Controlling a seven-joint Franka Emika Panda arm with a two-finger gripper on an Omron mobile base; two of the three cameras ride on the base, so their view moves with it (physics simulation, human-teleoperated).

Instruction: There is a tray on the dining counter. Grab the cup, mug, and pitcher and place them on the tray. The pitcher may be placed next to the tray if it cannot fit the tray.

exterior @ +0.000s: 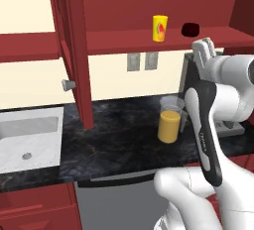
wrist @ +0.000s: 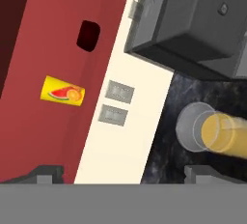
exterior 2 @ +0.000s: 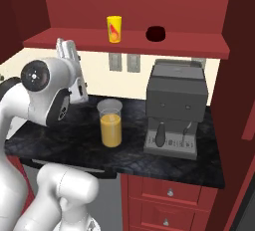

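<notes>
The yellow cup (exterior: pixel 159 28) (exterior 2: pixel 114 29) stands on the red shelf above the counter, with the dark red mug (exterior: pixel 190 29) (exterior 2: pixel 156 33) to its right. Below them the clear pitcher (exterior: pixel 169 120) (exterior 2: pixel 110 123) of orange liquid stands on the black kitchen counter (exterior: pixel 119 144). My gripper (exterior: pixel 204 45) (exterior 2: pixel 67 49) points forward beside the shelf and is open, with nothing between its fingers. In the hand view the cup (wrist: pixel 62 91), the mug (wrist: pixel 88 35) and the pitcher (wrist: pixel 212 132) all lie ahead of the widely spread fingertips (wrist: pixel 46 172). The tray and the dining counter are out of view.
A grey coffee machine (exterior 2: pixel 177 108) (wrist: pixel 193 20) stands right of the pitcher. A white sink (exterior: pixel 30 135) is set into the counter at the left. An open red cabinet door (exterior: pixel 74 50) hangs down left of the shelf. Wall outlets (exterior 2: pixel 125 62) sit under the shelf.
</notes>
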